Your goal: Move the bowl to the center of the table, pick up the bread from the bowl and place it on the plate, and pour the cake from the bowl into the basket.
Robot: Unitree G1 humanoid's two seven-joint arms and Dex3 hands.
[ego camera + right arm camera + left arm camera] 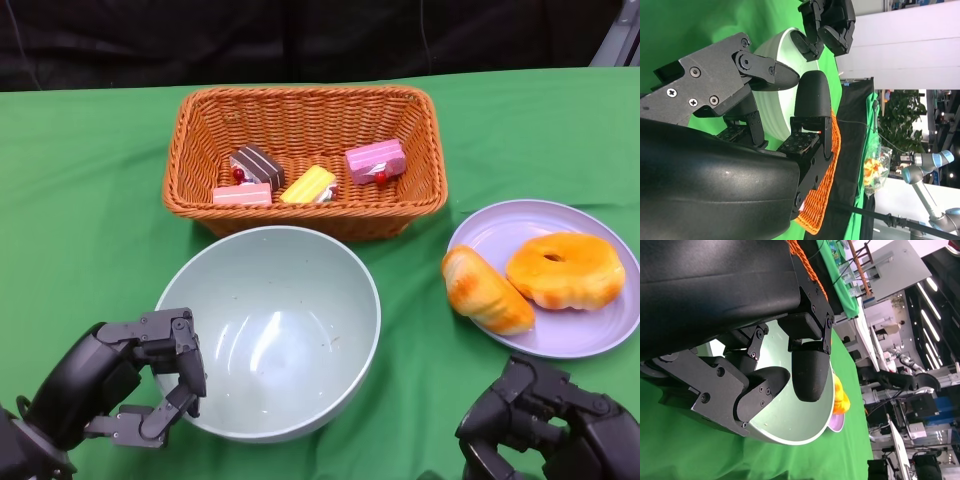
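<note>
Down at the near edge of the green table (80,200), my left hand (150,375) sits at the near-left rim of the bowl (270,330), fingers closed at that rim; whether they actually touch it I cannot tell, though my left wrist view shows the fingertips (810,372) right over the pale rim. Nothing is clamped that I can confirm, so call it simply shut. My right hand (545,425) is low at the near-right corner, fingers curled in with nothing in them, resting clear of the plate (500,235).

Bowl: pale green, upright, nothing inside it, sitting about mid-table toward the near edge, its far rim just in front of the basket (190,170). My right wrist view catches the bowl's white rim past my fingers, with the other hand at its far side.

Basket: orange wicker, behind the bowl toward the far edge. Four cake pieces lie on its floor: a pink slice (242,195) at the left, a brown one (258,163) behind it, a yellow one (309,185) in the middle and a pink one with a red cherry (376,160) on the right.

Plate: lilac, at the right edge, well apart from the bowl. On it, a long bread roll (485,290) overhanging the left rim, and a ring-shaped bread (565,268) beside it, the two touching.
</note>
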